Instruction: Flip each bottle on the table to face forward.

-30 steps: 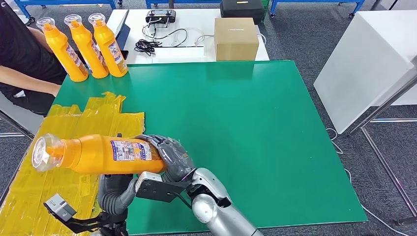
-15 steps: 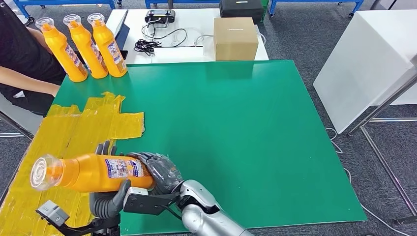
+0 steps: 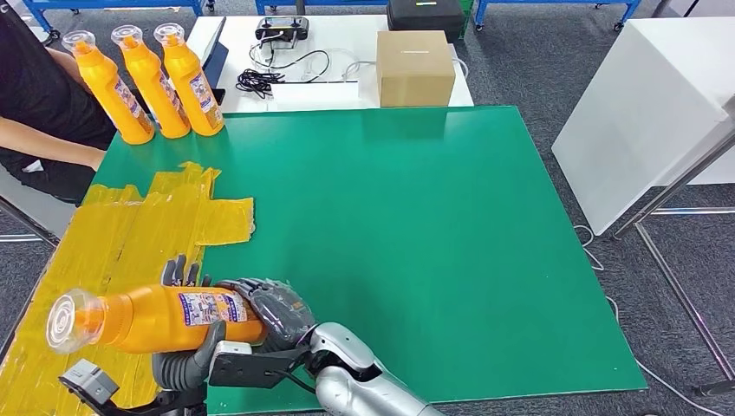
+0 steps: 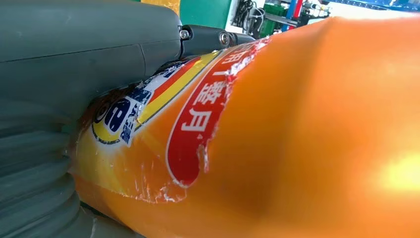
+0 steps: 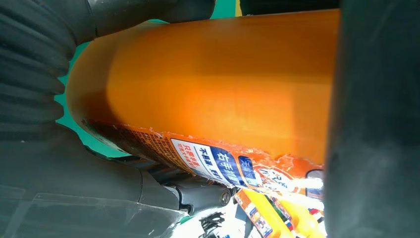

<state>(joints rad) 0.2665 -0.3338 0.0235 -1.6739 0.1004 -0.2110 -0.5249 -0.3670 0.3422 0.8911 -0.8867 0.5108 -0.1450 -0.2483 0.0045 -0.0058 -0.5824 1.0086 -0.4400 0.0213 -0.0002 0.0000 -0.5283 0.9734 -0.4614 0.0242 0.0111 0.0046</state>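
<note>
Both hands clasp the orange bottle lying sideways: right hand around its base, left hand beneath. Uneven release risks it rolling off the table's near-left edge.

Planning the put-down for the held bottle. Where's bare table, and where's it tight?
The green mat is bare from the yellow tape patch across to its right edge, and up to the cardboard box. Tight spots: the far-left corner with three standing bottles beside a person, and the near-left, where both hands hold the orange bottle.
</note>
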